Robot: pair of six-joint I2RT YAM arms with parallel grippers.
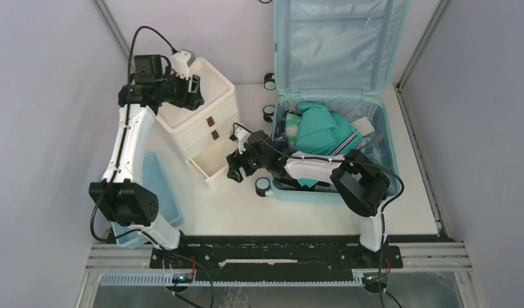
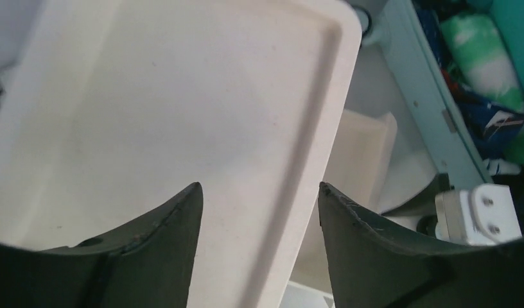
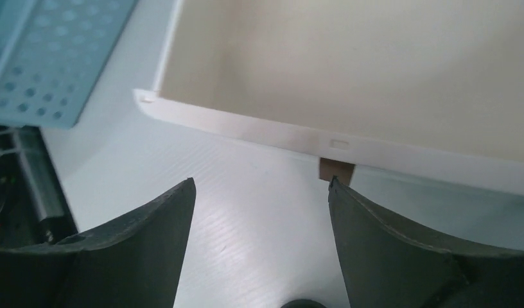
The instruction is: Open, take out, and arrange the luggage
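The luggage (image 1: 336,45) lies open on the table (image 1: 311,212), with its lid standing up against the back wall. The bottom half is full of clothes, with a green piece (image 1: 320,128) on top. It sits behind the right gripper (image 1: 237,168), back along that arm, and well apart from the left gripper (image 1: 192,90), off to its side. The right jaws are wide open and hold nothing. Just in front of them and a bit below is a pulled-out drawer (image 3: 375,58) of the white drawer unit (image 1: 208,96). Its small brown handle (image 3: 336,169) shows just past one fingertip. A blue basket (image 3: 60,58) is off to the other side of these jaws. The left jaws are open too, and they hold nothing. They hang right over the flat white top (image 2: 182,96) of the drawer unit, not touching it. I think the opening part is done, and the job now is taking things out and putting them away. Both hands are empty and the luggage looks full, so the next move is likely to fetch another piece. For that, an arm has to turn back to the luggage, come down with its jaws wide over a soft fold, and pinch it well so it does not slip.
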